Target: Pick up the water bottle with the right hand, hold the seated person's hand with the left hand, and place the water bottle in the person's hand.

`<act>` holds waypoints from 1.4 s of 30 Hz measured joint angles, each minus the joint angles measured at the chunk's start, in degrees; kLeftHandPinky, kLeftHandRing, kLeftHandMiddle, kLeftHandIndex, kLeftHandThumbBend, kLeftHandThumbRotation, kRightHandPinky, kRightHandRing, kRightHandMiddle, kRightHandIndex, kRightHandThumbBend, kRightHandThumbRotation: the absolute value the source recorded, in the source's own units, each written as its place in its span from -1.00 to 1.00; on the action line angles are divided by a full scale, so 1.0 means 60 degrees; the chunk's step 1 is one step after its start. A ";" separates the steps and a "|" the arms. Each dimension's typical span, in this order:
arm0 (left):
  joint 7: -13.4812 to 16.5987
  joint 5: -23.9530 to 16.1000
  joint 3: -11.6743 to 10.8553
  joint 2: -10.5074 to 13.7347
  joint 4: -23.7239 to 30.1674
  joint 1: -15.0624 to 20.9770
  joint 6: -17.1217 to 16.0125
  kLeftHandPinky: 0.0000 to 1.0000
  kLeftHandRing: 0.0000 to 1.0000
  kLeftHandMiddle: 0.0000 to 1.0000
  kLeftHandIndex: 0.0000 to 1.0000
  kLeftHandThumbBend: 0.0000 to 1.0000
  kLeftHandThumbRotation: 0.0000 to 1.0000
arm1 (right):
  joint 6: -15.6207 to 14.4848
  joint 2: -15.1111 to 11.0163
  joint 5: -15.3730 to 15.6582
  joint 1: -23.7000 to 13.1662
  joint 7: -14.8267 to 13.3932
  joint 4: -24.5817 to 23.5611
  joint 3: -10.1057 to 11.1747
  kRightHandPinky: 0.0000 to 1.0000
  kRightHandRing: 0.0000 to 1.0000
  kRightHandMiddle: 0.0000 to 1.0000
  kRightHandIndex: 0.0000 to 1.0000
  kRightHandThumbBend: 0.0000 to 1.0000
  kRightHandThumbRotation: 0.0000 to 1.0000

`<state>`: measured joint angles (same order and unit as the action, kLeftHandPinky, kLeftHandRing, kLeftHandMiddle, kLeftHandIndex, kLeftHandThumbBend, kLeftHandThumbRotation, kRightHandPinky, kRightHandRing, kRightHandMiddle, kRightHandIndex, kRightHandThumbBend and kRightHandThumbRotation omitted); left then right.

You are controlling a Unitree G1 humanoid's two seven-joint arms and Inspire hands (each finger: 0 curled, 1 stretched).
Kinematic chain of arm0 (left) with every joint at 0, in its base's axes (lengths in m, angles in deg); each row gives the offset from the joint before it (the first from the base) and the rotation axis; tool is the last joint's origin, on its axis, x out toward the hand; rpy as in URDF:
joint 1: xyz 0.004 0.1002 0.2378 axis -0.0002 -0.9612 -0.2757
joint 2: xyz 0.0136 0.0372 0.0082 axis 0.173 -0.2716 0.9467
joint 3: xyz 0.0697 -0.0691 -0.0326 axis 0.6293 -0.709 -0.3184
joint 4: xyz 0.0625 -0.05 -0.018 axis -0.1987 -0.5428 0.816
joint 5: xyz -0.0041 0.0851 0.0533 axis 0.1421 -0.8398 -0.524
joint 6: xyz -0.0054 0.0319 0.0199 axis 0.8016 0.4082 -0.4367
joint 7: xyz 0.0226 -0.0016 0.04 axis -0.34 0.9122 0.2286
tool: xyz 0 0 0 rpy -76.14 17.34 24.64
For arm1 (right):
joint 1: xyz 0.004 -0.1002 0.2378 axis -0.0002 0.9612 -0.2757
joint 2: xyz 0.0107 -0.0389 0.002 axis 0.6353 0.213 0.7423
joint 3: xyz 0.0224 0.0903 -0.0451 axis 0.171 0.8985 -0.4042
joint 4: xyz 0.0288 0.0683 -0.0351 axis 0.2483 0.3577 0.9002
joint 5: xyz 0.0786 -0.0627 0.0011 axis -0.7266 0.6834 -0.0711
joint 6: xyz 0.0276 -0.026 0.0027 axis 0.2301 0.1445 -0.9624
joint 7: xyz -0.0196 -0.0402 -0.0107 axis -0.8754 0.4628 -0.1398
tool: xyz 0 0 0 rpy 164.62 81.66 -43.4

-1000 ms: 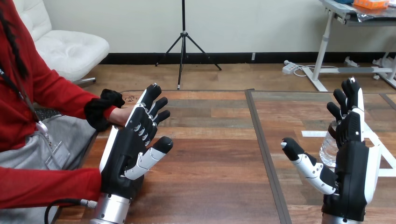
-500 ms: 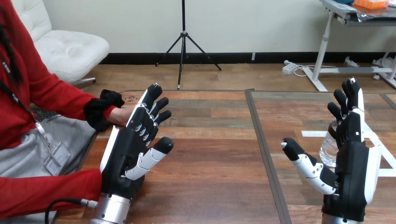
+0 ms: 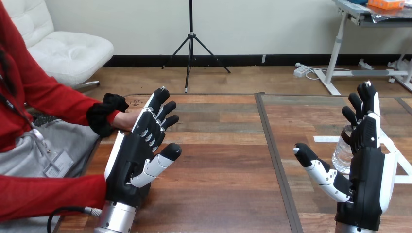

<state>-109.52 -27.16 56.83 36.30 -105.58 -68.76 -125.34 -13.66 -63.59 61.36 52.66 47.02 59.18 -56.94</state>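
Note:
A clear water bottle (image 3: 343, 154) stands on the table at the right, mostly hidden behind my right hand (image 3: 365, 167). That hand is upright and open, fingers straight, thumb spread to the left, with the bottle just past its fingers. My left hand (image 3: 132, 158) is raised at the left, open, with straight fingers. The person's hand (image 3: 124, 120) reaches in from the left edge and lies behind my left hand's fingers; whether the two touch I cannot tell.
A dark seam (image 3: 272, 155) runs down the wooden table (image 3: 218, 160) between my hands. White tape lines (image 3: 326, 139) mark the table near the bottle. The person sits at the left side, one red sleeve (image 3: 43, 194) along the near left edge.
The person's torso has leaned slightly back to the left. My hands and the bottle have stayed where they were.

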 measured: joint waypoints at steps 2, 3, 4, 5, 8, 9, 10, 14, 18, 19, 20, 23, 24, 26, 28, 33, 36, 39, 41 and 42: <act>-0.0012 0.0005 -0.0003 -0.0006 0.0000 0.0001 0.0000 0.75 0.86 0.93 0.89 1.00 0.22 | 0.0000 0.0000 0.0004 -0.0002 -0.0011 0.0007 0.0003 0.77 0.87 0.93 0.93 1.00 0.09; -0.0019 0.0005 -0.0005 -0.0009 0.0000 0.0001 0.0000 0.75 0.86 0.93 0.89 1.00 0.22 | 0.0000 0.0000 0.0007 -0.0003 -0.0019 0.0009 0.0004 0.77 0.87 0.93 0.93 1.00 0.09; -0.0028 0.0005 -0.0007 -0.0012 0.0000 0.0002 0.0000 0.75 0.86 0.93 0.89 1.00 0.22 | 0.0000 0.0000 0.0010 -0.0005 -0.0028 0.0010 0.0004 0.77 0.87 0.93 0.93 1.00 0.10; -0.0044 0.0011 -0.0007 -0.0015 0.0000 0.0002 0.0000 0.75 0.87 0.94 0.89 1.00 0.22 | 0.0000 0.0000 0.0016 -0.0007 -0.0042 0.0011 0.0004 0.77 0.87 0.93 0.93 1.00 0.10; -0.0091 0.0021 -0.0012 -0.0029 0.0000 0.0005 0.0000 0.76 0.87 0.94 0.90 1.00 0.21 | 0.0000 -0.0002 0.0038 -0.0019 -0.0087 0.0011 0.0008 0.78 0.87 0.93 0.94 1.00 0.09; -0.0095 0.0021 -0.0013 -0.0033 0.0000 0.0007 0.0000 0.76 0.87 0.94 0.90 1.00 0.21 | 0.0000 -0.0003 0.0038 -0.0022 -0.0096 0.0011 0.0010 0.77 0.87 0.93 0.94 1.00 0.09; -0.0099 0.0021 -0.0014 -0.0036 0.0000 0.0008 0.0000 0.76 0.87 0.94 0.90 1.00 0.21 | 0.0000 -0.0005 0.0038 -0.0028 -0.0105 0.0011 0.0012 0.77 0.88 0.94 0.94 1.00 0.09; -0.0102 0.0018 -0.0018 -0.0043 0.0000 0.0015 0.0000 0.76 0.87 0.94 0.90 1.00 0.22 | 0.0000 -0.0012 0.0035 -0.0052 -0.0150 0.0011 0.0021 0.77 0.88 0.94 0.94 1.00 0.08; -0.0088 0.0009 -0.0017 -0.0046 -0.0001 0.0021 0.0000 0.76 0.87 0.94 0.90 1.00 0.24 | 0.0001 -0.0033 0.0024 -0.0077 -0.0172 0.0010 0.0043 0.75 0.87 0.94 0.93 1.00 0.06; -0.0082 0.0009 -0.0018 -0.0048 -0.0001 0.0022 0.0000 0.76 0.87 0.94 0.90 1.00 0.23 | 0.0002 -0.0042 0.0027 -0.0081 -0.0180 0.0011 0.0053 0.75 0.87 0.94 0.93 1.00 0.06; -0.0081 0.0010 -0.0019 -0.0050 -0.0001 0.0023 0.0000 0.76 0.87 0.94 0.90 1.00 0.23 | 0.0004 -0.0051 0.0027 -0.0086 -0.0188 0.0010 0.0063 0.75 0.87 0.94 0.93 1.00 0.06; -0.0079 0.0013 -0.0022 -0.0052 -0.0001 0.0025 0.0000 0.76 0.87 0.94 0.90 1.00 0.23 | 0.0013 -0.0086 0.0017 -0.0103 -0.0204 0.0010 0.0124 0.75 0.87 0.94 0.93 1.00 0.05; -0.0076 0.0013 -0.0023 -0.0053 -0.0001 0.0025 0.0000 0.76 0.87 0.94 0.90 1.00 0.23 | 0.0014 -0.0095 0.0008 -0.0110 -0.0209 0.0011 0.0143 0.75 0.87 0.94 0.93 1.00 0.05; -0.0069 0.0011 -0.0023 -0.0053 -0.0001 0.0027 0.0000 0.76 0.87 0.94 0.90 1.00 0.23 | 0.0014 -0.0119 -0.0003 -0.0128 -0.0222 0.0011 0.0211 0.76 0.87 0.93 0.92 1.00 0.05; -0.0069 0.0011 -0.0023 -0.0055 -0.0002 0.0029 0.0000 0.76 0.87 0.94 0.90 1.00 0.24 | 0.0013 -0.0154 -0.0011 -0.0150 -0.0241 0.0010 0.0293 0.77 0.87 0.93 0.92 1.00 0.04; -0.0066 0.0010 -0.0022 -0.0061 -0.0002 0.0032 0.0000 0.76 0.87 0.94 0.89 1.00 0.24 | 0.0014 -0.0363 -0.0007 -0.0209 -0.0349 0.0011 0.0491 0.81 0.89 0.94 0.93 1.00 0.06; -0.0046 0.0001 -0.0023 -0.0064 -0.0002 0.0033 0.0000 0.76 0.86 0.93 0.89 1.00 0.24 | 0.0015 -0.0508 -0.0013 -0.0258 -0.0381 0.0010 0.0655 0.82 0.89 0.95 0.93 1.00 0.06; -0.0022 -0.0009 -0.0023 -0.0069 -0.0002 0.0034 0.0000 0.76 0.86 0.93 0.88 1.00 0.25 | 0.0015 -0.0661 -0.0059 -0.0322 -0.0425 0.0011 0.0802 0.83 0.89 0.95 0.93 1.00 0.05; 0.0018 -0.0032 -0.0023 -0.0075 -0.0002 0.0035 0.0000 0.75 0.86 0.93 0.88 1.00 0.25 | 0.0016 -0.0774 -0.0137 -0.0367 -0.0425 0.0010 0.0887 0.83 0.90 0.95 0.93 1.00 0.04; 0.0038 -0.0040 -0.0022 -0.0077 -0.0002 0.0035 0.0000 0.75 0.86 0.93 0.88 1.00 0.25 | 0.0016 -0.0823 -0.0177 -0.0389 -0.0421 0.0010 0.0927 0.83 0.89 0.95 0.93 1.00 0.03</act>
<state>-109.29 -27.40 56.70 35.84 -105.59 -68.55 -125.34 -13.56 -68.52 60.30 50.33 44.50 59.24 -51.38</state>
